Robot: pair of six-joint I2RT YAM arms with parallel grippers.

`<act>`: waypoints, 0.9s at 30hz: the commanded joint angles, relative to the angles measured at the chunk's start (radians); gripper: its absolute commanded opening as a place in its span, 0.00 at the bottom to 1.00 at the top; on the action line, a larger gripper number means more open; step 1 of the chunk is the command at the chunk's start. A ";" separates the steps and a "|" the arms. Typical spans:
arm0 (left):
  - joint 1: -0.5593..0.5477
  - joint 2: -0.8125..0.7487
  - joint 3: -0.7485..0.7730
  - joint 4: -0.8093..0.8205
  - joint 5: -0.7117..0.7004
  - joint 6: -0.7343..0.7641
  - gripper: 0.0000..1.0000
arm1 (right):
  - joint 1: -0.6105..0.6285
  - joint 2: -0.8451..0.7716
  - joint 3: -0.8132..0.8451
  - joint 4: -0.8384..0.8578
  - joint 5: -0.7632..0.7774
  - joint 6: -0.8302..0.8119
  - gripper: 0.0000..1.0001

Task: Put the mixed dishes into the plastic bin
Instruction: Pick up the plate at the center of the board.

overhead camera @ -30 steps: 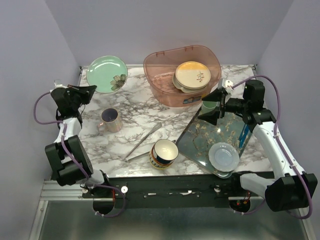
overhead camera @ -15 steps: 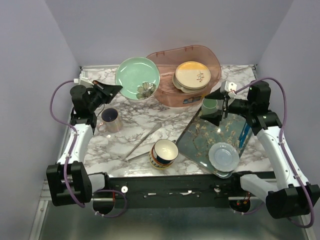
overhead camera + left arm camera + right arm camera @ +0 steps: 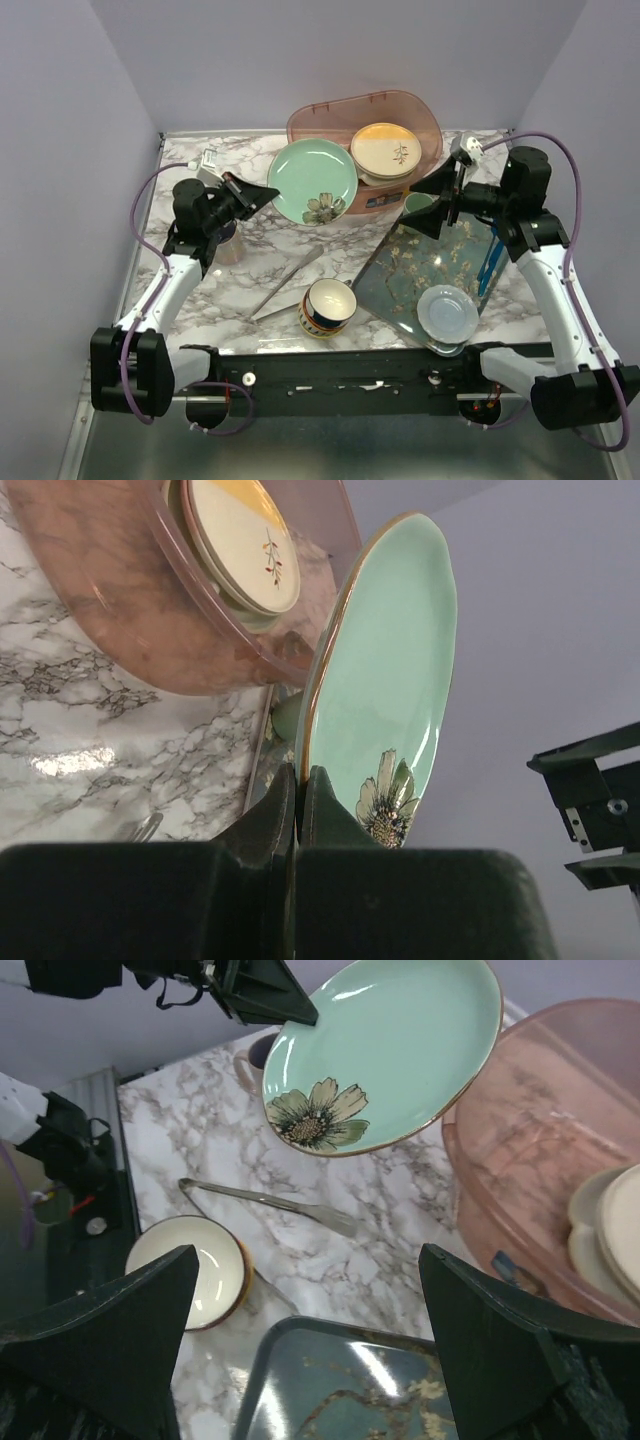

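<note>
My left gripper [image 3: 262, 192] is shut on the rim of the mint-green plate [image 3: 312, 182] and holds it tilted in the air against the front left of the pink plastic bin [image 3: 420, 115]. The left wrist view shows the fingers [image 3: 270, 815] clamped on the plate's edge [image 3: 385, 680] beside the bin wall [image 3: 150, 610]. The yellow-and-cream plate [image 3: 386, 150] lies inside the bin. The navy-and-yellow bowl [image 3: 328, 305] stands at the front middle. The lilac mug [image 3: 228, 245] is mostly hidden under the left arm. My right gripper [image 3: 432, 205] is open and empty over the tray's far corner.
Metal tongs [image 3: 290, 283] lie on the marble table left of the bowl. A floral tray [image 3: 430, 270] at the right holds a pale saucer [image 3: 447, 312]. A green cup [image 3: 418, 203] sits behind the right gripper. Walls enclose the table on three sides.
My left arm has carried the mint-green plate from the back left corner rightward to the bin's front left. The right gripper has lifted slightly and stays open.
</note>
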 commanded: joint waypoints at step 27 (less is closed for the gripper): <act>-0.111 -0.078 -0.056 0.219 0.001 -0.025 0.00 | 0.114 0.250 -0.098 0.339 0.208 0.730 0.74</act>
